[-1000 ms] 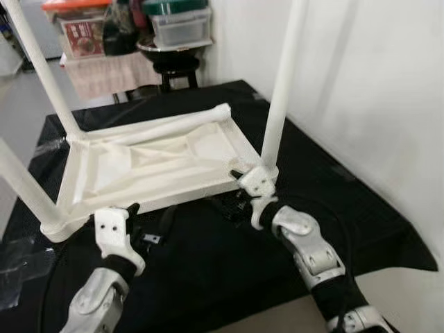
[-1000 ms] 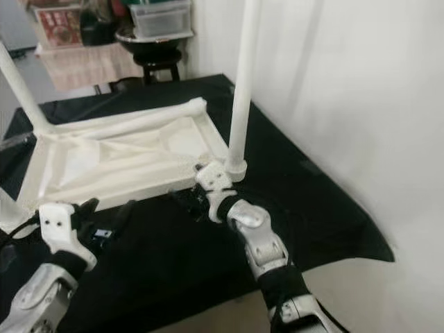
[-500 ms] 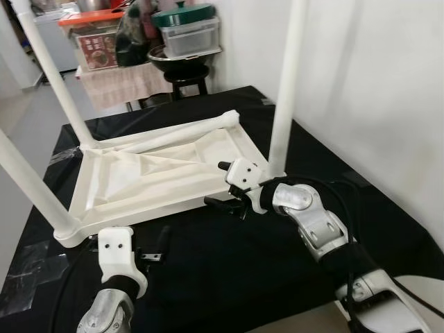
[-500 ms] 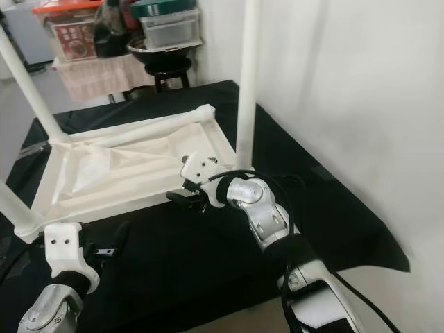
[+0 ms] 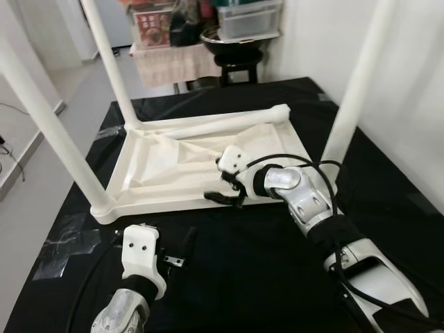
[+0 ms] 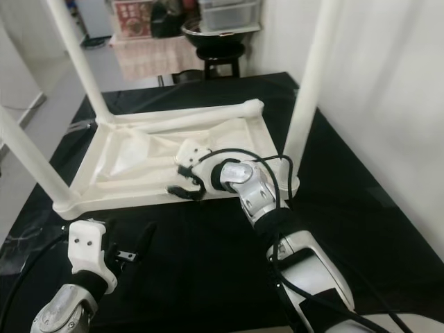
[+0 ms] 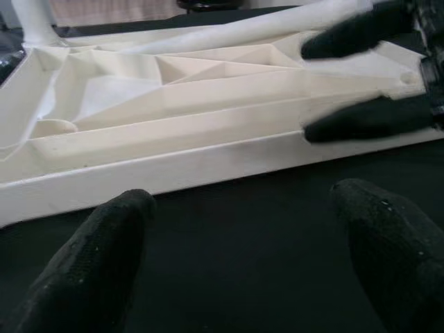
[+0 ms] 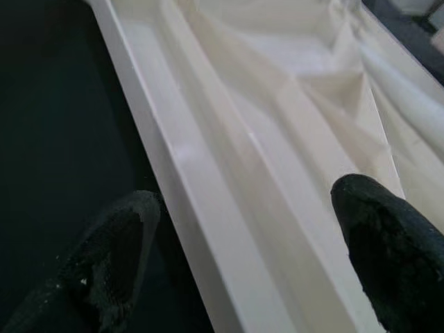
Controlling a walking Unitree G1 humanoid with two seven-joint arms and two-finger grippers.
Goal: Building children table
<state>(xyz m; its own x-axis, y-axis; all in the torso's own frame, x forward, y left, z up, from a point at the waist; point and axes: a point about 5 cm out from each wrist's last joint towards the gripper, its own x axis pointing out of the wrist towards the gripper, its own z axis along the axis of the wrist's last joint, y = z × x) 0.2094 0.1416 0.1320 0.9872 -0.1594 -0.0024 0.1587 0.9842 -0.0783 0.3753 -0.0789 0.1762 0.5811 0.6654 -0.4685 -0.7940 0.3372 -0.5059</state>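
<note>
The white children's table [image 5: 166,198] lies upside down on a black cloth. Three legs stand up from its corners: far left [image 5: 111,66], near left [image 5: 48,121] and right [image 5: 354,94]. A fourth white tube [image 5: 215,125] lies along the far rim. My right gripper [image 5: 220,186] is open and straddles the near rim [image 8: 208,229], one finger [image 8: 111,250] on the cloth side and the other over the ribbed underside. My left gripper [image 7: 239,257] is open, well above the cloth just in front of the near rim, holding nothing.
A white wall runs along the right side. At the back stand a black stool [image 5: 236,62] carrying a bowl and boxes, and a cloth-covered stand [image 5: 173,62]. Clear tape [image 5: 69,236] holds the cloth at the near left corner, with grey floor [image 5: 41,201] beyond.
The camera has shifted. My right gripper has moved left along the near rim, away from the right leg's corner. The left gripper stays raised in front of the rim.
</note>
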